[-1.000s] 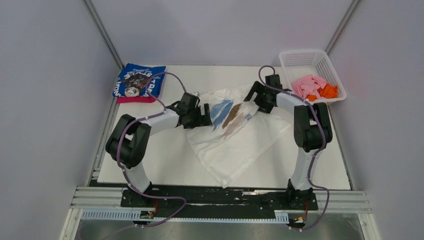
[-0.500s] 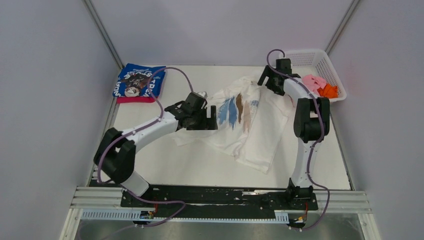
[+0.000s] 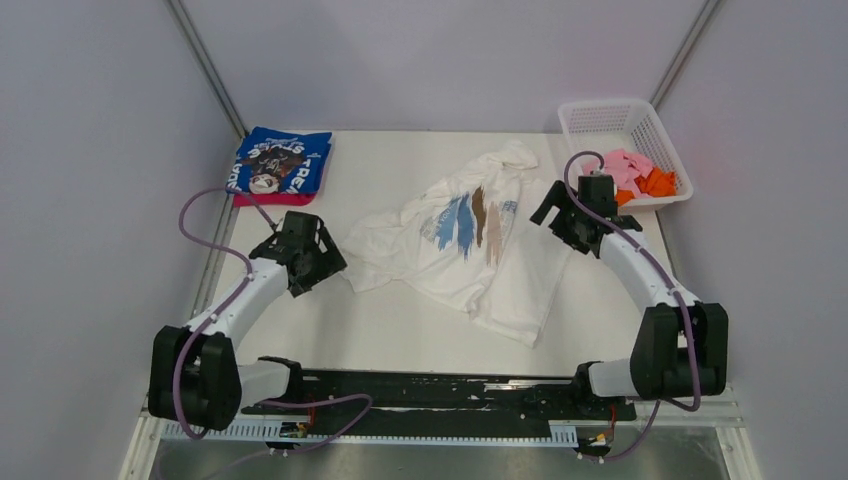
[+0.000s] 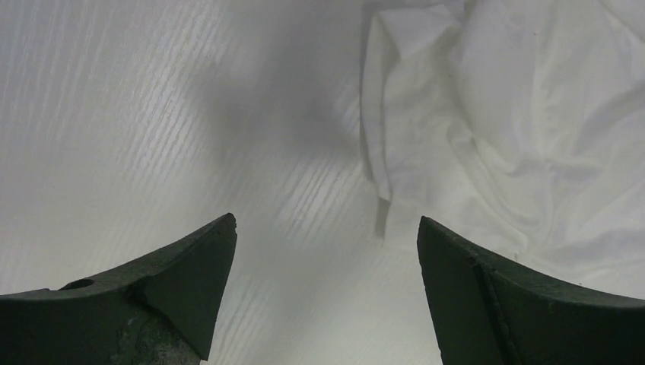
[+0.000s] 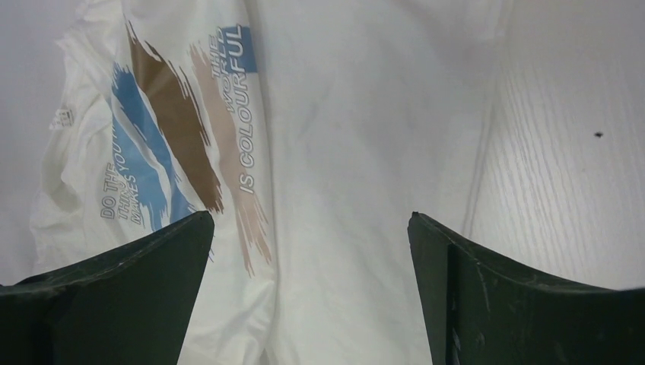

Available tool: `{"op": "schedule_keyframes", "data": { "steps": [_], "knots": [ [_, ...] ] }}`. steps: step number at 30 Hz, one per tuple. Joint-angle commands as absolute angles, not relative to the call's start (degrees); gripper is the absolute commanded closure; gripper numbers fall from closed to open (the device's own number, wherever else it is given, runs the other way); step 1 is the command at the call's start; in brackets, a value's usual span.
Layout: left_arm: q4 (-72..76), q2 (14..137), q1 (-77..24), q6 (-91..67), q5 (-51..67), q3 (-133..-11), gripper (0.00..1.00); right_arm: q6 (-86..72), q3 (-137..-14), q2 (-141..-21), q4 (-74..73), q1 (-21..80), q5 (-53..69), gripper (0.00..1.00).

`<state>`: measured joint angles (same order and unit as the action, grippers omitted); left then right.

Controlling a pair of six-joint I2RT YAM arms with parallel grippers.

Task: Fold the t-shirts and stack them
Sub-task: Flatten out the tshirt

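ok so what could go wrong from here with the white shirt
The white shirt lies rumpled and askew, its far end bunched; folding it as is would likely trap creases.
The left fingers hang open over mostly bare table beside the shirt's edge; closing there might catch only a thin hem or nothing.

Right pincer (image 5: 310,220) spread wide, empty, above the streak-printed white t-shirt (image 5: 357,114)

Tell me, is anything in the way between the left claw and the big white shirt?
No, nothing visible. The open left gripper hovers over bare table, and the white t-shirt has its crumpled edge just ahead of it.
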<state>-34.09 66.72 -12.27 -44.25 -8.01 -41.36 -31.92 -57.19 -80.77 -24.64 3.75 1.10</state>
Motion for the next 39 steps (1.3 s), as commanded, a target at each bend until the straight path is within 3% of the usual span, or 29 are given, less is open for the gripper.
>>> {"op": "schedule_keyframes", "data": {
  "steps": [1, 5, 15, 19, 27, 31, 35, 39],
  "knots": [
    [-27.58, 73.13, -9.4, -44.77, -6.8, -42.46, 0.08, -35.69, -50.61, -74.1, -24.07, 4.07, 4.03, 0.0],
    [-24.35, 80.56, -8.91, -44.42, -6.72, -43.88, 0.21, -36.04, -45.42, -69.27, -24.41, 4.09, 6.22, 0.0],
    [-18.93, 89.76, -8.7, -43.73, -6.09, -45.58, 0.27, -35.51, -42.13, -63.37, -27.59, 4.06, 4.04, 0.0],
    [-19.77, 92.03, -8.7, -43.05, -8.93, -47.29, 0.41, -35.5, -42.08, -62.29, -28.53, 4.07, 2.94, 0.0],
    [-19.83, 95.53, -8.74, -41.46, -9.37, -50.34, 0.54, -35.47, -41.72, -59.17, -32.42, 4.11, 2.46, 0.0],
    [-18.99, 95.39, -8.79, -40.17, -6.87, -50.62, 0.71, -35.81, -40.69, -56.1, -34.83, 4.09, 1.75, 0.0],
    [-17.27, 94.52, -8.96, -39.77, -4.9, -49.25, 0.98, -35.86, -40.11, -53.66, -36.48, 4.1, 1.36, 0.0],
    [-18.77, 93.45, -9.04, -40.05, -5.8, -48.58, 1.0, -35.67, -39.73, -52.11, -38.65, 4.05, 3.48, 0.0]
  ]
}}
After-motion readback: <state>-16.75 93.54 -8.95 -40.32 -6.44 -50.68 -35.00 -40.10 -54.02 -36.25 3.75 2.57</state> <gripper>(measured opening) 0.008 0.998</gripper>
